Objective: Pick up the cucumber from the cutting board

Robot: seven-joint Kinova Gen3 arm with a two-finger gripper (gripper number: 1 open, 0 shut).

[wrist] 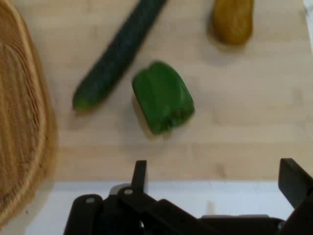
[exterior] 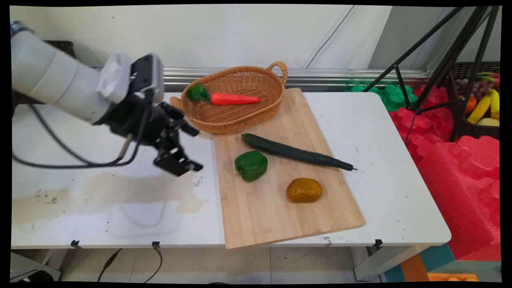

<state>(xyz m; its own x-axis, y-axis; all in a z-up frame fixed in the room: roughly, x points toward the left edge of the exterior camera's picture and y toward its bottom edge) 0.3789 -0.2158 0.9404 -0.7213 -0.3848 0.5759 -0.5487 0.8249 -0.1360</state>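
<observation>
The gripper [exterior: 184,148] hovers over the white table [exterior: 380,132] just left of the cutting board [exterior: 280,216], its jaws spread wide and holding nothing. At its one o'clock sits the wicker basket [exterior: 240,116] with a carrot [exterior: 232,99] inside. On the board, the green pepper [exterior: 251,165] lies nearest, at three o'clock of the fingers, clear of them. Beyond it stretch the cucumber [exterior: 298,153] and, toward four o'clock, a brown potato [exterior: 304,190].
</observation>
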